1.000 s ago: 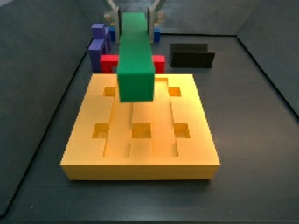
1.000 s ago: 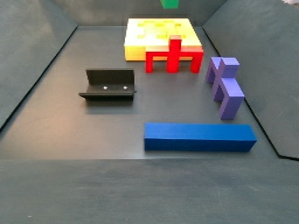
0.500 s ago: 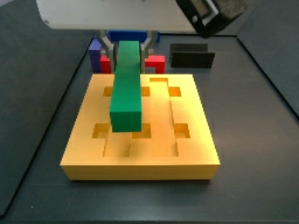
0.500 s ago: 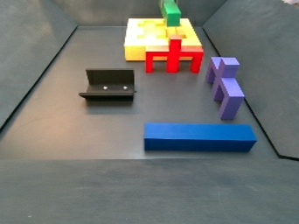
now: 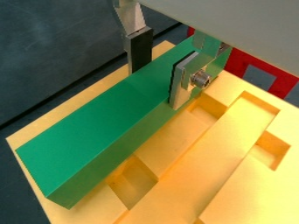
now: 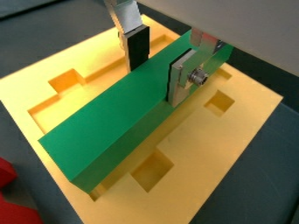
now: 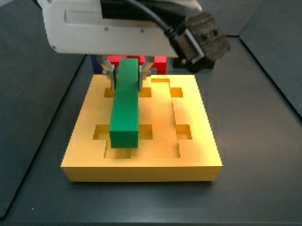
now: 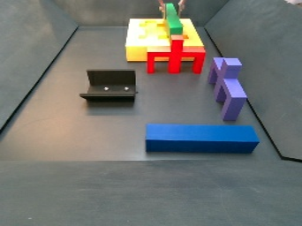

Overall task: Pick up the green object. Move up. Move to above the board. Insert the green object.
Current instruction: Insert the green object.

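The green object (image 7: 124, 106) is a long green bar lying lengthwise low over the left groove of the orange-yellow board (image 7: 189, 159). Whether it rests in the groove I cannot tell. My gripper (image 7: 127, 69) holds the bar around its middle. In both wrist views the gripper (image 5: 162, 66) (image 6: 159, 63) has a dark pad and a silver plate pressed on opposite sides of the bar (image 5: 105, 140) (image 6: 117, 122). The board's square recesses show beside the bar (image 5: 135, 179) (image 6: 149, 168). In a side view the bar (image 8: 174, 19) sits over the board (image 8: 144, 42).
A red cross-shaped block (image 8: 177, 58) stands against the board's edge. One purple block (image 8: 225, 71) (image 8: 234, 97), a long blue block (image 8: 200, 138) and the fixture (image 8: 109, 86) stand on the dark floor. Grey walls surround the floor.
The gripper has come down with the green bar. The bar was raised and tilted above the board; now it lies low and level along the left groove.
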Available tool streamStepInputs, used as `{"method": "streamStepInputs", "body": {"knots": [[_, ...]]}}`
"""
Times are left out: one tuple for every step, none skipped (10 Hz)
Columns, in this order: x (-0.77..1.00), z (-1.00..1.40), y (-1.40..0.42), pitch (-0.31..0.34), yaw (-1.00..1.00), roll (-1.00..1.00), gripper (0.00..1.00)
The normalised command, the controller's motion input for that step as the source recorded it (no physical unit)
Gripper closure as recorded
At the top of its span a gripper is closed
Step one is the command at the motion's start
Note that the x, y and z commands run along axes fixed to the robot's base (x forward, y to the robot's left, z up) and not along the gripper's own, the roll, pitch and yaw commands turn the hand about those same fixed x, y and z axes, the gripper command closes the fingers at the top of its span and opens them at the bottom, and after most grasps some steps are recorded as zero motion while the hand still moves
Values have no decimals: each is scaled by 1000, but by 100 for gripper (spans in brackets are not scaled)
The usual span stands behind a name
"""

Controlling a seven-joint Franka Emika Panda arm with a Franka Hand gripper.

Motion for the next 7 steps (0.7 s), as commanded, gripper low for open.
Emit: {"method": "streamStepInputs", "body": {"knots": [[-151, -286, 0, -44, -14, 24, 100], [-183, -277, 0, -36, -11, 41, 100], [-197, -263, 0, -36, -9, 41, 100], [-157, -217, 0, -26, 0, 37, 100], [0, -191, -63, -27, -3, 0, 100], [20, -197, -120, 0, -14, 0, 100], [69, -194, -149, 0, -29, 13, 100]]}}
